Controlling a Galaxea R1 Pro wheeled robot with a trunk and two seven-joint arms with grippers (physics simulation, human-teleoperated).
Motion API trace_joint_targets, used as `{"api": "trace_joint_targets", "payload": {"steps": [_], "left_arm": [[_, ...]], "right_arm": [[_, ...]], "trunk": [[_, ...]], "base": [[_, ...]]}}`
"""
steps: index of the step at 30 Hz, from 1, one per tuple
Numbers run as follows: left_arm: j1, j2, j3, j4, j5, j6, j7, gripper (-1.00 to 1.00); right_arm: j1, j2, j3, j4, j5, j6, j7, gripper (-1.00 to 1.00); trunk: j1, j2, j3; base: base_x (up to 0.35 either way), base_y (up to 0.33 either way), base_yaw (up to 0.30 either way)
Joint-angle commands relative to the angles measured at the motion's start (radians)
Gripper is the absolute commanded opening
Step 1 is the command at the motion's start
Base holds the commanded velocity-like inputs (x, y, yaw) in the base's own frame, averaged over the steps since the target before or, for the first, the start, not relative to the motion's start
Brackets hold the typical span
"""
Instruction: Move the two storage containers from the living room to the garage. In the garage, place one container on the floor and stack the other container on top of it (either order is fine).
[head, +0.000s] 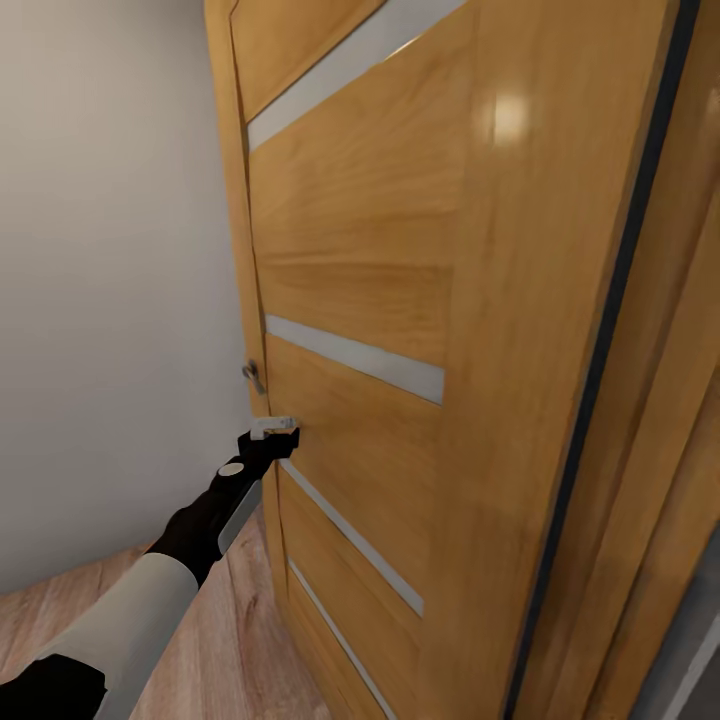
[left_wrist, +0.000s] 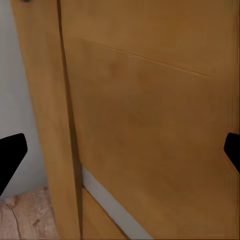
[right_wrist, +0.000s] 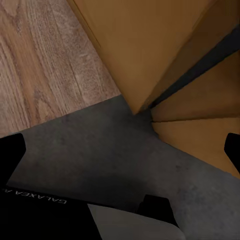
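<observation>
Black and white, the left arm (head: 150, 590) reaches from the head view's lower corner to a wooden door (head: 400, 300) with glass slats; the left hand (head: 272, 432) presses the door face near its free edge, just below the small metal handle (head: 253, 376). Its fingers stand wide apart with nothing between them. The right hand (right_wrist: 120, 150) is likewise wide and empty. No storage container is in sight, so none is being carried. My worry: the hand could skid off the edge, or the door could swing back against the base. Only the right wrist view reveals grey concrete (right_wrist: 100, 150) meeting wood planks (right_wrist: 45, 65) at the door's foot.
</observation>
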Motion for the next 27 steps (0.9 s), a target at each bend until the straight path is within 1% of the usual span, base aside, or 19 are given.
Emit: {"api": "trace_joint_targets", "payload": {"steps": [1,13,24,27], "left_arm": [[-0.001,0.001,-0.009,-0.003,0.017,0.003,0.005,1.0],[-0.001,0.001,-0.009,-0.003,0.016,0.003,0.005,1.0],[0.0,0.001,-0.009,-0.003,0.016,0.003,0.005,1.0],[0.0,0.001,-0.009,-0.003,0.016,0.003,0.005,1.0]], "right_arm": [[0.0,-0.05,-0.009,-0.003,0.013,0.006,0.002,1.0],[0.0,-0.05,-0.009,-0.003,0.013,0.006,0.002,1.0],[0.0,-0.051,-0.011,-0.003,0.012,0.006,0.002,1.0],[0.0,-0.051,-0.011,-0.003,0.011,0.006,0.002,1.0]], "trunk": [[0.0,-0.001,-0.001],[0.0,-0.001,0.004],[0.0,-0.001,0.014],[0.0,-0.001,0.015]], "base": [[0.0,0.0,-0.046],[0.0,0.0,-0.093],[0.0,0.0,-0.221],[0.0,0.0,-0.149]]}}
